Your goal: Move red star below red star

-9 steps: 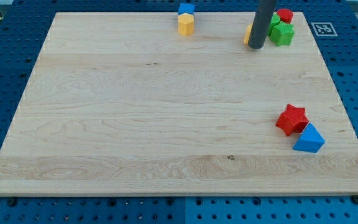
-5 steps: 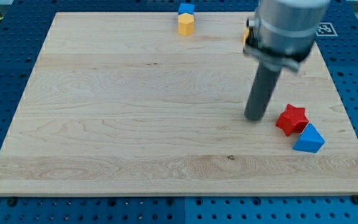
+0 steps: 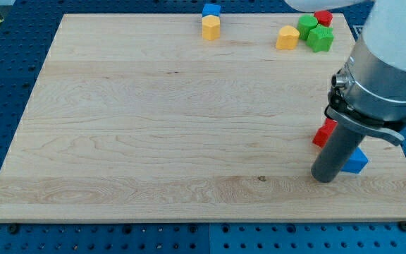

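The tabletop [image 3: 154, 127] fills most of the frame, a pale wooden board, bare across its middle and left.

The arm's grey housing comes in from the upper right and hides much of the board's right edge. From it the dark rod drops to my tip [image 3: 324, 179], which rests on the wood at lower right. There is no grasping tool here, just the plain rod, so nothing spreads or pinches.

The red star [image 3: 323, 134] shows only as a sliver at the rod's left edge, just above my tip; whether the rod touches it I cannot tell. The blue block [image 3: 358, 161] peeks out to the right of the rod, close beside the star.

At the upper right sit a yellow block [image 3: 287, 37], two green blocks [image 3: 319, 38] and a red block [image 3: 323, 17] at the top edge. At top centre a blue cube [image 3: 211, 10] sits just above a yellow one [image 3: 211, 28].

To push the star down the frame, my tip would best go round to its upper side first, since it now sits below. The push should be short and centred, as the blue block crowds the star and an off-centre shove could spin it or drag the blue one along.
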Tool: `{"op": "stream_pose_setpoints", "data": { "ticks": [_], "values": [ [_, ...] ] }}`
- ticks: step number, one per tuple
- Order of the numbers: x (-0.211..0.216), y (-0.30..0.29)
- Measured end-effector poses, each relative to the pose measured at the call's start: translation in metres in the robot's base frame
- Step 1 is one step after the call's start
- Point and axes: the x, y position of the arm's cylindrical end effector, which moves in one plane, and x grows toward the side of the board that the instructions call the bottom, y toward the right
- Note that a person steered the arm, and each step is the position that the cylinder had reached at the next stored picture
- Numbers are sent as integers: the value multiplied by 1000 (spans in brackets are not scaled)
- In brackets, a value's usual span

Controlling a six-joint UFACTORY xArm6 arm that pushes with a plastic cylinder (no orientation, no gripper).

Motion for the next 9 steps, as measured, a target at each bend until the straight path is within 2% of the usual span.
{"op": "stream_pose_setpoints", "data": {
  "ticks": [2, 5, 9],
  "values": [
    [-35, 1],
    [-41, 39],
    [-85, 79]
  ]
}}
